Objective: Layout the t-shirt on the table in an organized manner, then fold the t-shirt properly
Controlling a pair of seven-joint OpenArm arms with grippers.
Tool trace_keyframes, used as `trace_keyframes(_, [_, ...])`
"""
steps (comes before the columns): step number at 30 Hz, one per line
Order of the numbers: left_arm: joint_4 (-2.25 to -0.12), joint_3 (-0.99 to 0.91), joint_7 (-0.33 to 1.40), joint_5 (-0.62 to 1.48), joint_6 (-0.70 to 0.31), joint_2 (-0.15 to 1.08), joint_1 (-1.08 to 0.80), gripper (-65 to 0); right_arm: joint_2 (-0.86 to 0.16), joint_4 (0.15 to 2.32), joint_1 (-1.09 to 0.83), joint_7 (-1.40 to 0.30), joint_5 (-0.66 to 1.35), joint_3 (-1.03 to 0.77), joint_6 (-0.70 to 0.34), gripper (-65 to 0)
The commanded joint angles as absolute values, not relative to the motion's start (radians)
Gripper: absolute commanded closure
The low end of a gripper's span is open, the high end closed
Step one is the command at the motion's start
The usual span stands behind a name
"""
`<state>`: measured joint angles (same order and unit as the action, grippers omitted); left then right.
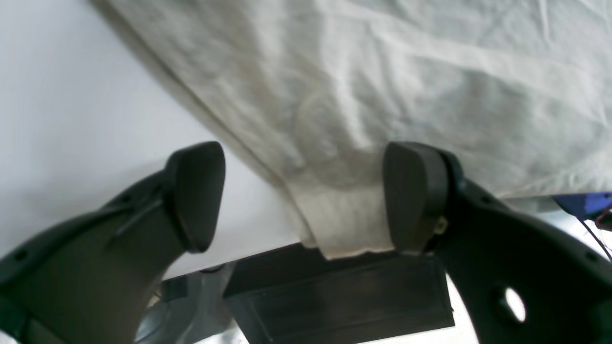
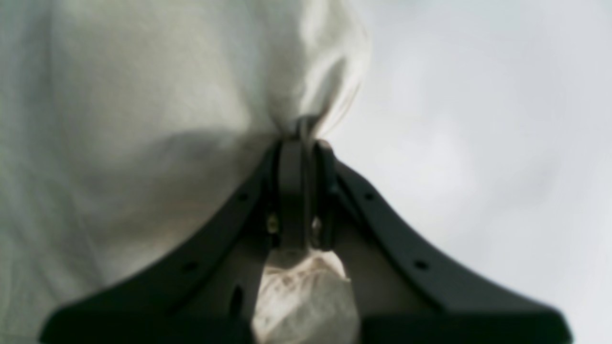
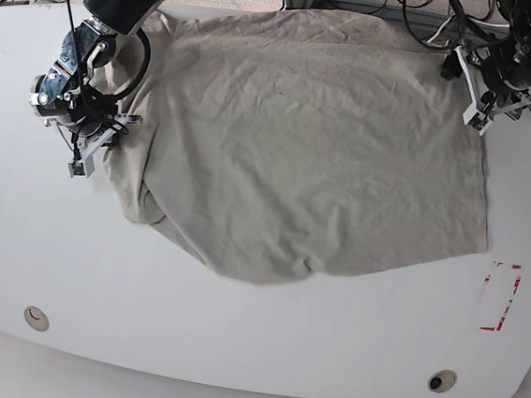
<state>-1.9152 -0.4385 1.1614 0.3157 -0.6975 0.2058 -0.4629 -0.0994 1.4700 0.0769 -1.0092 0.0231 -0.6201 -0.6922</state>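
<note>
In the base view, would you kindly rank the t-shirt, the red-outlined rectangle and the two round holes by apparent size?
1. t-shirt
2. red-outlined rectangle
3. left hole and right hole, which look about alike

The t-shirt [image 3: 307, 156] is soft cloth, khaki-grey, matt and full of small wrinkles. Near my left gripper [image 1: 306, 196] its hem is a thicker band of the same cloth with fine ribs. My left gripper's pads [image 1: 198, 191] look like dull black rubber, smooth and not shiny. Its arms are hard dark plastic with a little shine. My right gripper [image 2: 299, 143] is the same dark plastic, and cloth is bunched in it. The table [image 3: 233, 337] is white, smooth and a bit glossy.
</note>
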Motion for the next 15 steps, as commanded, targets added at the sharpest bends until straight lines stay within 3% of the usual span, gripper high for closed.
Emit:
trace_keyframes(1, [-1.928,-0.444,1.156,0.321,-0.698,0.214,-0.479,-47.1,-0.101,1.468,0.074,-1.055,-0.004,-0.616,-0.698,-4.1])
trace_keyframes(15, [-1.929,-0.444,1.156,0.323,-0.698,0.219,-0.535,-47.1,-0.101,1.468,0.073,-1.055,-0.004,-0.616,-0.698,-4.1])
